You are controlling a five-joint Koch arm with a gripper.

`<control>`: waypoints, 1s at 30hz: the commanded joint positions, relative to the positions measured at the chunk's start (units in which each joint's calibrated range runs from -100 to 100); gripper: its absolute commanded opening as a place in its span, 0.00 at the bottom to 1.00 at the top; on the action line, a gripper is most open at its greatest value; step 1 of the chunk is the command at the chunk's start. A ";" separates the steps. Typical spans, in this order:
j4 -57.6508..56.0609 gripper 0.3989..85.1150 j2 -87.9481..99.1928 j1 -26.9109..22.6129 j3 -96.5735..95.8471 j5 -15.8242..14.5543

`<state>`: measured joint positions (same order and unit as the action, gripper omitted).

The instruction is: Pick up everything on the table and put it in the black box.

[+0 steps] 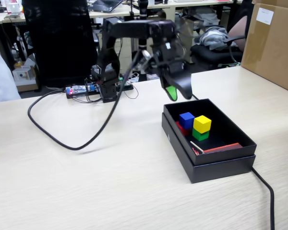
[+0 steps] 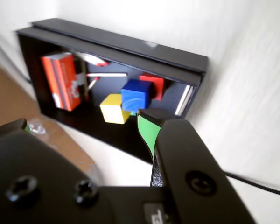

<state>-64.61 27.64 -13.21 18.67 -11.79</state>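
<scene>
The cubes are all inside the black box (image 1: 209, 158): blue cube (image 1: 186, 120) and yellow cube (image 1: 202, 123) on top, red cube (image 1: 180, 128) and green cube (image 1: 199, 135) peeking out underneath. Also in the box are a flat red-orange packet (image 2: 62, 80) and a thin white stick (image 2: 107, 74). The tool (image 1: 179, 93) hangs just above the box's back edge, holding nothing; it's released. A black cable (image 1: 62, 139) loops across the desk (image 1: 86, 187), another cable (image 1: 266, 191) runs off by the box's near corner, and a brown carton (image 1: 273, 43) sits at the right.
</scene>
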 commanded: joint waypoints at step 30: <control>28.63 0.63 72.02 12.01 -77.60 7.96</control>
<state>-39.53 97.80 -1.25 -59.74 -4.66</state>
